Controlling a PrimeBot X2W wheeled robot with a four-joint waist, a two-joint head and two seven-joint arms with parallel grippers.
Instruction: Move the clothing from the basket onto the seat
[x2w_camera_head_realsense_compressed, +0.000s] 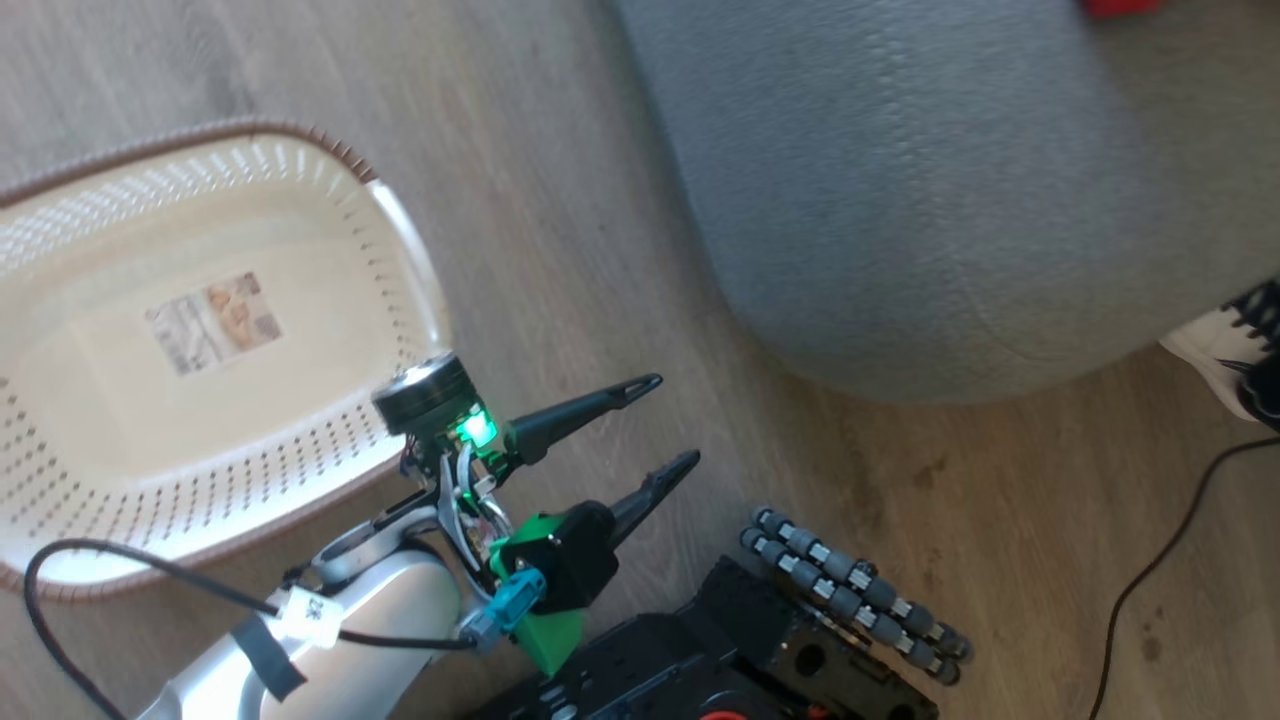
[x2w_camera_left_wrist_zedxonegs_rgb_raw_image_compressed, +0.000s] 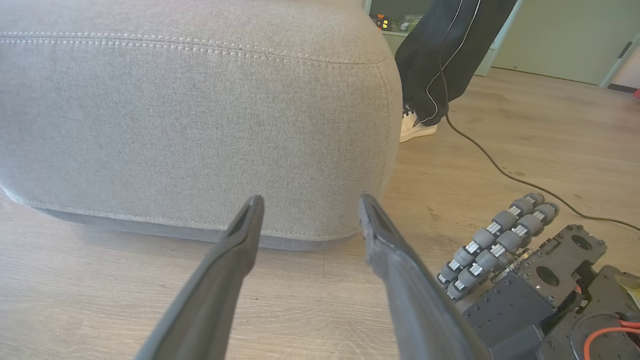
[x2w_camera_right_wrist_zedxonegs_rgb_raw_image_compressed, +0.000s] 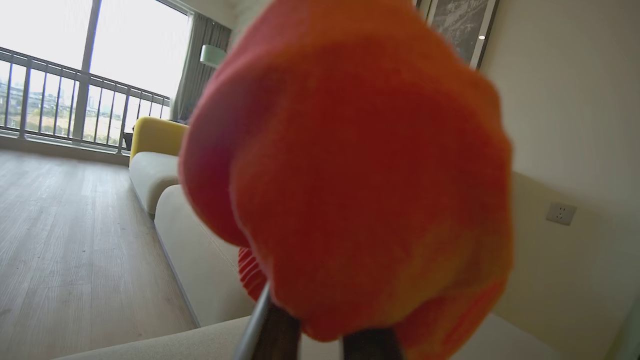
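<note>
In the head view the basket (x2w_camera_head_realsense_compressed: 200, 490) lay on the floor to my left with nothing in it but the sticker (x2w_camera_head_realsense_compressed: 213, 322) on its floor. My left gripper (x2w_camera_head_realsense_compressed: 674, 420) hung just off the basket's near corner, fingers spread wide and carrying nothing, aimed toward the seat (x2w_camera_head_realsense_compressed: 900, 200). A red scrap (x2w_camera_head_realsense_compressed: 1118, 6) showed at the top edge beyond the seat; I could not tell what it was. In the left wrist view those parted fingers pointed at the seat's side face below the stitched seam (x2w_camera_left_wrist_zedxonegs_rgb_raw_image_compressed: 200, 47), with a person's shoe (x2w_camera_left_wrist_zedxonegs_rgb_raw_image_compressed: 415, 127) past the rounded corner. In the right wrist view my right gripper (x2w_camera_right_wrist_zedxonegs_rgb_raw_image_compressed: 320, 342) was nearly closed on the clothing (x2w_camera_right_wrist_zedxonegs_rgb_raw_image_compressed: 350, 175), bunched into a lump over the fingertips and raised above pale cushions. A ribbed red edge (x2w_camera_right_wrist_zedxonegs_rgb_raw_image_compressed: 248, 272) peeped out beneath it, perhaps a second piece. Wadded so, the garment had no clear long axis or heading; at most it stood a little taller along my fingers than across them. I judged the carry nearly done. To do it well I should bring the lump well inside the cushion's edge, lower until it rested, then part the fingers, so nothing slid off the corner.
</note>
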